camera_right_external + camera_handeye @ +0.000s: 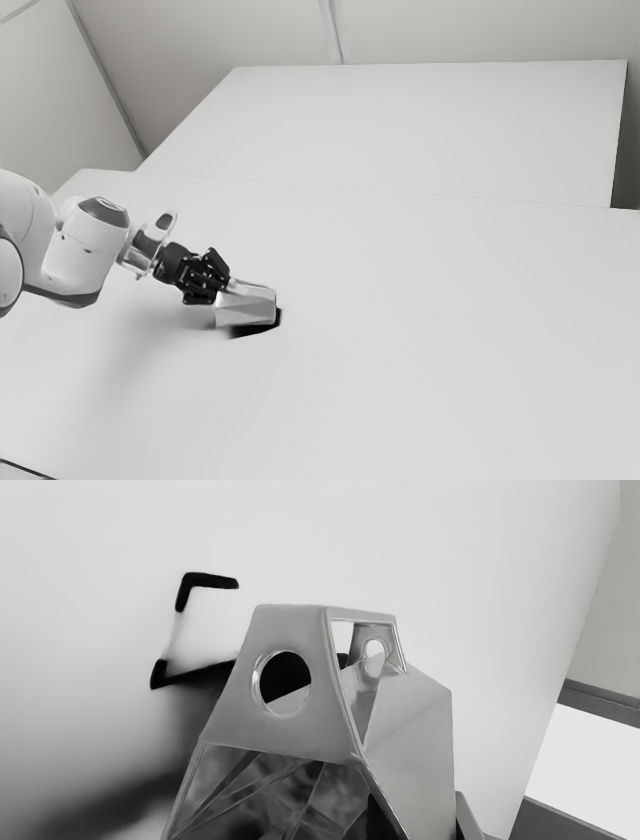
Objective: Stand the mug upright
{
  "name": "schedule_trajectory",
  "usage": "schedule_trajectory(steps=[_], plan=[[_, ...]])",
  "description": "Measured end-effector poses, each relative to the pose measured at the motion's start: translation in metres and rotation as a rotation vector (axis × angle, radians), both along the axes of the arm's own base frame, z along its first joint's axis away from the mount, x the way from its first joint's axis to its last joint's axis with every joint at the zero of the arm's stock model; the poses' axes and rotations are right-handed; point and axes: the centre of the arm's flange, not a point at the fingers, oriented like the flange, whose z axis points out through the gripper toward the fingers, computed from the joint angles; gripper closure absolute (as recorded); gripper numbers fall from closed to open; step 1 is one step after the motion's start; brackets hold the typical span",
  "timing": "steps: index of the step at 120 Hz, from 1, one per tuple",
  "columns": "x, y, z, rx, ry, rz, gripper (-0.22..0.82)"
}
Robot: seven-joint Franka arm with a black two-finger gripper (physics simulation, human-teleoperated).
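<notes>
Bright, pale light; soft shadows (115,800)

You had one arm (85,255) in front of you, with one tool (228,286) on it, and one mug (247,306). In the wrist view you could count two flat end pieces on that mug, a near one (290,630) and a far one (360,636), with one rounded hole in each, so two holes. You also had two tabletops, the surface (450,380) and one back table (400,120) beyond it.
</notes>
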Motion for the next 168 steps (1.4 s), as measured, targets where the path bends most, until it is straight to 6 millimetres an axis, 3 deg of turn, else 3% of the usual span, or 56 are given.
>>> schedule_trajectory(steps=[56,88,123,142,168], plan=[[0.003,-0.001,0.014,-0.018,-0.044,0.015,0.77],[0.009,0.001,0.037,0.052,-0.085,0.032,0.78],[0.016,-0.032,0.07,0.295,-0.011,-0.035,0.78],[0.016,-0.051,0.074,0.387,0.069,-0.029,0.78],[0.012,-0.059,0.079,0.526,0.166,-0.003,0.77]])
